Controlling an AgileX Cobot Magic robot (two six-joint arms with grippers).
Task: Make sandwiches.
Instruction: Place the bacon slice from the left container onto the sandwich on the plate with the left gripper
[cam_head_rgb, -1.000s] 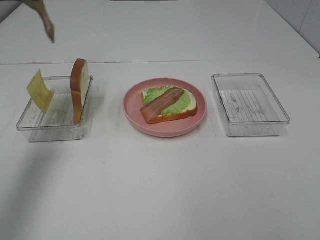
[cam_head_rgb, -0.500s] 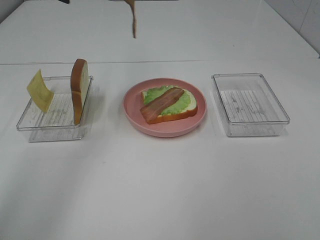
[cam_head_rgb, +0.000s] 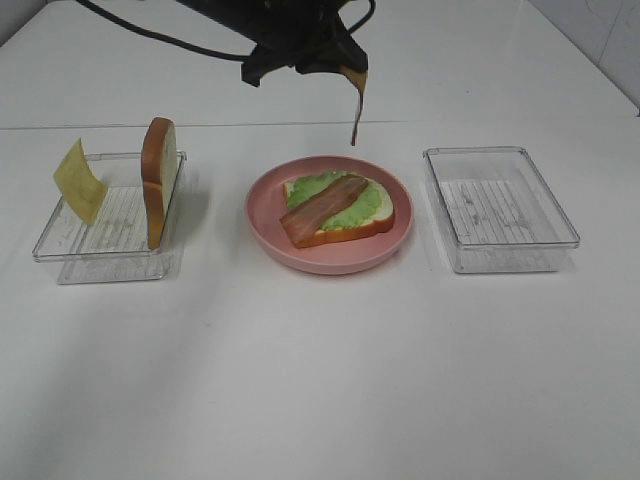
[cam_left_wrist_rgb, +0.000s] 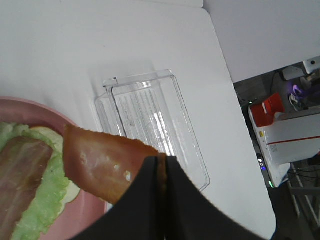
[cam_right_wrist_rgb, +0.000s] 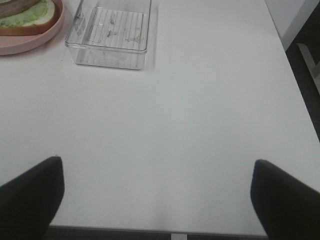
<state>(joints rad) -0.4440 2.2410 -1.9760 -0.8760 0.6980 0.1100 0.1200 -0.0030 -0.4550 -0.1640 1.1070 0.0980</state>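
A yellow cheese square (cam_head_rgb: 80, 180) and an upright white bread slice (cam_head_rgb: 158, 180) leaned in the left clear plastic tray (cam_head_rgb: 60, 255). The black left gripper (cam_head_rgb: 350, 72) was clenched on a reddish-brown bacon strip (cam_head_rgb: 357, 108), which dangled below it over the far edge of the round pink plate (cam_head_rgb: 330, 262) holding the half-built sandwich (cam_head_rgb: 337, 208). On the near side of the right clear tray (cam_head_rgb: 500, 205), the right gripper (cam_right_wrist_rgb: 157, 200) gaped, grasping nothing.

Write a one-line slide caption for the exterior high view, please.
Left fingers hold a bacon strip above the pink plate, where bread, lettuce and another strip already lie.

Reddish-brown bacon strip (cam_left_wrist_rgb: 100, 167), pink plate (cam_head_rgb: 330, 262)
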